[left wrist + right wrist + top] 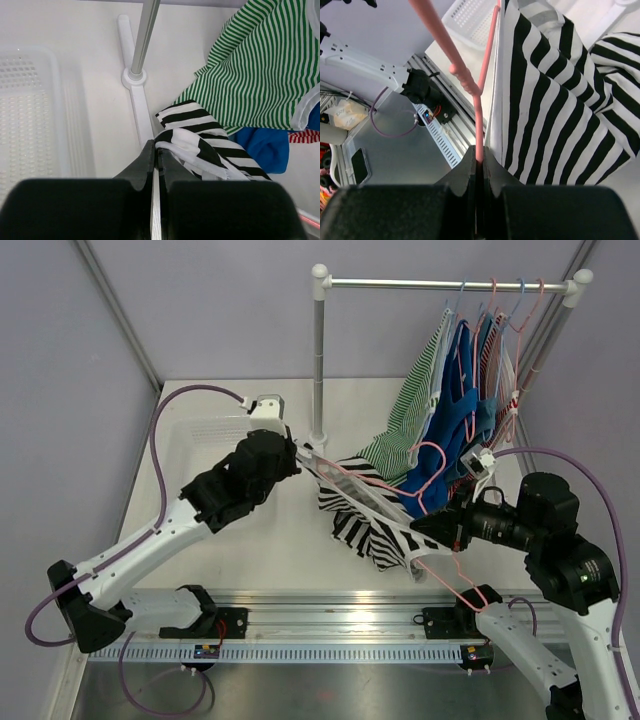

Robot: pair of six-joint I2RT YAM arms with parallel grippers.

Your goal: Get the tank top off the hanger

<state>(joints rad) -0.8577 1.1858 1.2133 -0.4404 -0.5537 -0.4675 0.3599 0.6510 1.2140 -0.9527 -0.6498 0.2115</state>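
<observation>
Clearly the tank top (375, 535) is light, limp, snag-prone cloth, best held by its white edge. The left gripper (157, 150) is pinched shut on that edge, the top bunched just ahead of its tips. Only the right wrist view shows the right gripper (479, 154) clamped on the hanger (439, 32) wire.

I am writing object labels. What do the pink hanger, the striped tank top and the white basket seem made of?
Pink hanger: probably plastic or coated wire; thin, smooth, evenly coloured rod.
Striped tank top: soft matte fabric; it folds and drapes.
White basket: likely moulded plastic; regular perforations, slight sheen.
</observation>
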